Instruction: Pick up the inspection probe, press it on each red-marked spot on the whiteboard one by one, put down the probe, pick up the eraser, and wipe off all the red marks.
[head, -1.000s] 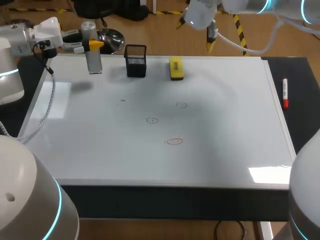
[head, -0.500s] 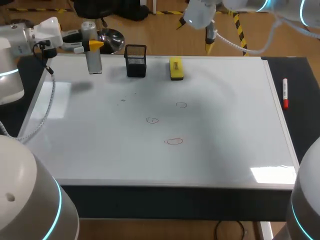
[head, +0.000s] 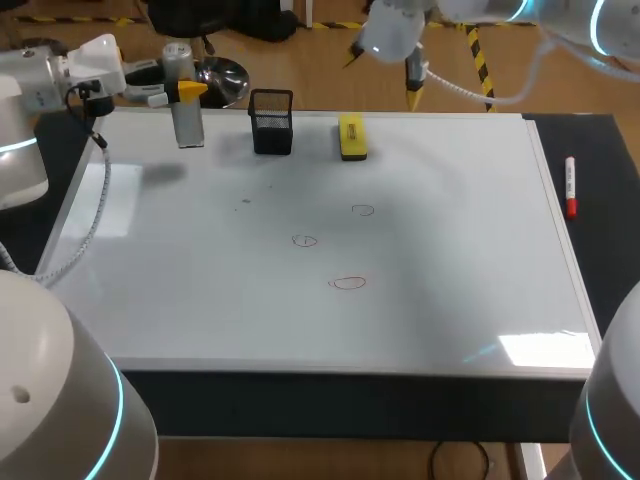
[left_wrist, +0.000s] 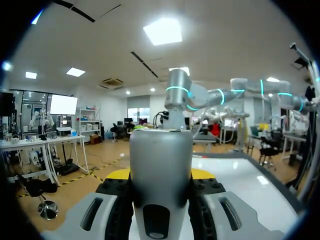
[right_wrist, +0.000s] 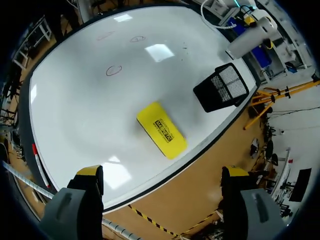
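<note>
Clamping the inspection probe (head: 187, 118) from two sides, the left jaws are closed on its silver barrel. The probe stands upright over the far left corner of the whiteboard (head: 450, 260), well apart from the three red marks (head: 305, 240) ringed near the board's middle. Whether its lower end touches the board I cannot tell. The right jaws are spread wide with nothing between them, one yellow fingertip (right_wrist: 90, 171) on each side, and hang high above the board's far edge. Ahead of them the yellow eraser (head: 352, 137) lies flat, close to that edge and near the black mesh pen holder (head: 271, 122). None of the marks is wiped, so picking up the eraser looks like the step in hand, with the probe held still. The main risk, as I judge it, is the two arms meeting: if the left arm (head: 60, 75) carries the probe toward the marks while the right arm (head: 390, 35) comes down for the eraser, their paths cross near the pen holder. A smooth barrel held from the side could also slide or tip when pressed down, which would smear a mark or miss it. In the right wrist view the eraser lies askew to the line between the fingers. Closing on it that way could twist it, nudge it into the pen holder or push it off the far edge. A red marker (head: 570, 187) rests on the dark surface (head: 610, 220) beside the board, clear of all this.
</note>
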